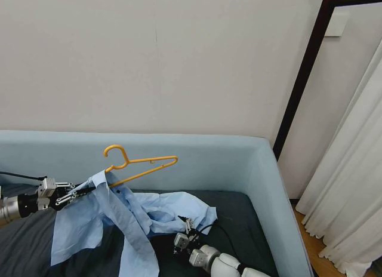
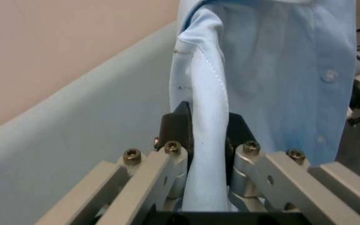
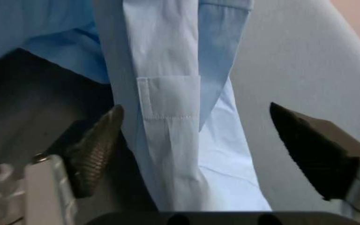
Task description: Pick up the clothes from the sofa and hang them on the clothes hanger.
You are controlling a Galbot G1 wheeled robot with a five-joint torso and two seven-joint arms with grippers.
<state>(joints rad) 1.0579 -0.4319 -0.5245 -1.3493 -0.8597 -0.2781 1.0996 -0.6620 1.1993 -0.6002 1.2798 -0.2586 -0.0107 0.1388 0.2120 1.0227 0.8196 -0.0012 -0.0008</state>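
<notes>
Light-blue shirt (image 1: pixel 119 220) is partly up: the collar end is raised, and the rest trails down onto the dark seat of the sofa (image 1: pixel 239 163).

- Left end effector (image 1: pixel 74 194): pinched tight on a folded seam of the shirt near the collar. The left wrist view shows cloth clamped between both pads.
- Right end effector (image 1: pixel 185 232): low over the seat at the shirt's lower edge, fingers spread wide. The right wrist view shows the pocket strip hanging between them, not gripped.
- Orange hanger (image 1: pixel 140 163): hook up, in front of the sofa back. Its near end goes into the shirt at the collar. The far arm sticks out bare.

Progress, my read: pickup about half done, hanging barely started. One shoulder looks threaded at best, though I can't tell how deep. Left to do: get the bare arm into the other shoulder, lift the body clear of the seat, let it settle square. Risk: with a single pinch point the cloth may slide off.
</notes>
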